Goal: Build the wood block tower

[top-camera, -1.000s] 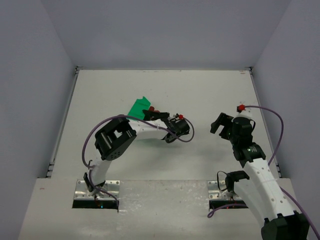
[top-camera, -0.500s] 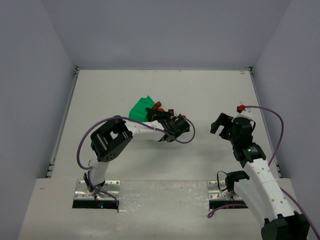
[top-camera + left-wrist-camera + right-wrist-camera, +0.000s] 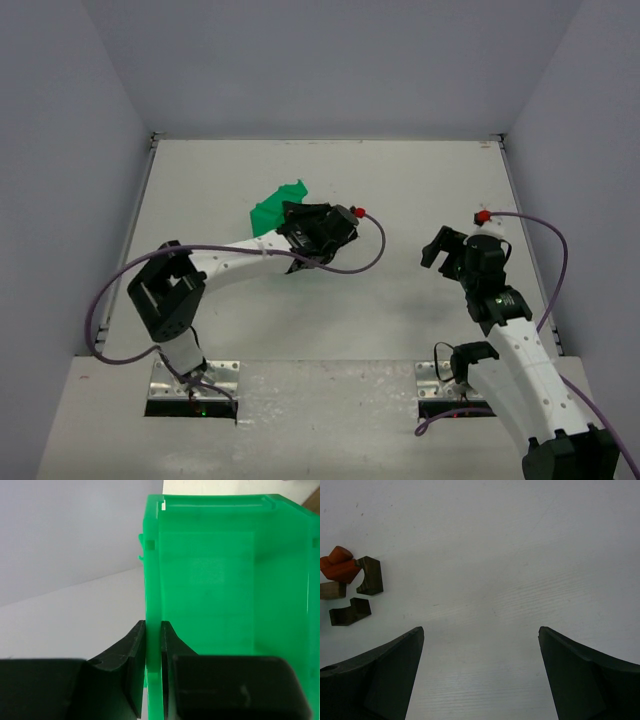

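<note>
My left gripper (image 3: 152, 625) is shut on the side wall of the green plastic bin (image 3: 225, 580), whose inside shows no blocks. In the top view the left gripper (image 3: 296, 220) holds the bin (image 3: 270, 212) at the table's middle left. The wood blocks show mainly in the right wrist view, at its left edge: reddish-orange pieces (image 3: 339, 563) and dark brown notched pieces (image 3: 370, 575) lie loose on the table. My right gripper (image 3: 480, 630) is open and empty over bare table, right of the blocks; it also shows in the top view (image 3: 442, 250).
The white table (image 3: 400, 180) is walled on three sides by grey panels. A purple cable (image 3: 360, 260) loops from the left wrist. Another purple cable (image 3: 545, 235) arcs beside the right arm.
The left arm's elbow has swung far to the left and its wrist has turned, with the green bin in its grip shifting slightly left and back. The right arm has not moved.
</note>
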Robot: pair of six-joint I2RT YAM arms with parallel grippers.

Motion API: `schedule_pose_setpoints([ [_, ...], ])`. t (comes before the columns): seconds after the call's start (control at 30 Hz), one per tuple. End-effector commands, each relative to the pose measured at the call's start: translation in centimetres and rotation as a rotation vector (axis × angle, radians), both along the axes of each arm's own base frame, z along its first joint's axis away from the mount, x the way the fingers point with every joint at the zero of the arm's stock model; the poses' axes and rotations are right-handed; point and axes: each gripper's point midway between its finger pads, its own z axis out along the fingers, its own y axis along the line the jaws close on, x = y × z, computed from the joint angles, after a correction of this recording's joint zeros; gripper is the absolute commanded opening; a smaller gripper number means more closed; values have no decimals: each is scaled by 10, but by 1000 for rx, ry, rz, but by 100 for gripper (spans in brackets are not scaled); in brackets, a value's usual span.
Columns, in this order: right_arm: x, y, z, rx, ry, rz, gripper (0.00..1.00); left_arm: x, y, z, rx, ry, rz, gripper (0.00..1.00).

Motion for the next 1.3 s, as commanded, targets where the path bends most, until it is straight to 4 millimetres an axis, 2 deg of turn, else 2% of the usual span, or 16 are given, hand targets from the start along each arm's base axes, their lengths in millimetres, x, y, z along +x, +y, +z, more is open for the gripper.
schedule_pose_setpoints([
  [0.0,6,-3,17,-5,-58,-17,95,17,16,46,-325,-23,-52,0],
  [0.13,6,-5,17,-5,-58,-26,95,24,23,64,-532,-1,-136,0],
  [0.2,6,-5,16,-5,-56,-28,95,29,36,82,-686,-17,-159,0],
  [0.23,6,-5,16,-5,-56,-28,95,32,32,88,-753,-10,-199,0],
  [0.33,6,-6,16,-5,-55,-32,95,55,65,112,-961,-68,-185,0],
  [0.37,6,-5,16,-6,-54,-32,95,58,56,125,-1094,-44,-239,0],
  [0.5,6,-6,16,-7,-53,-37,95,96,98,133,-1314,-175,-69,0],
  [0.6,6,-7,15,-11,-54,-36,95,120,125,109,-1419,-264,146,0],
  [0.67,6,-7,15,-13,-54,-38,95,126,137,93,-1509,-262,260,0],
  [0.73,7,-6,14,-12,-49,-33,95,129,161,67,-1612,-304,452,0],
  [0.83,8,-4,12,-10,-38,-25,95,124,192,32,-1691,-391,695,0],
  [0.9,9,-4,11,-8,-33,-23,95,110,223,10,-1615,-528,865,0],
  [0.97,11,-2,10,-6,-31,-15,95,98,242,-2,-1561,-627,976,0],
  [1.1,13,3,7,-5,-22,17,95,89,259,-9,-1490,-696,1017,0],
  [1.17,15,7,8,-1,-29,42,95,94,253,-10,-1501,-648,967,0],
  [1.27,16,9,7,-1,-28,59,95,100,264,-9,-1467,-603,903,0],
])
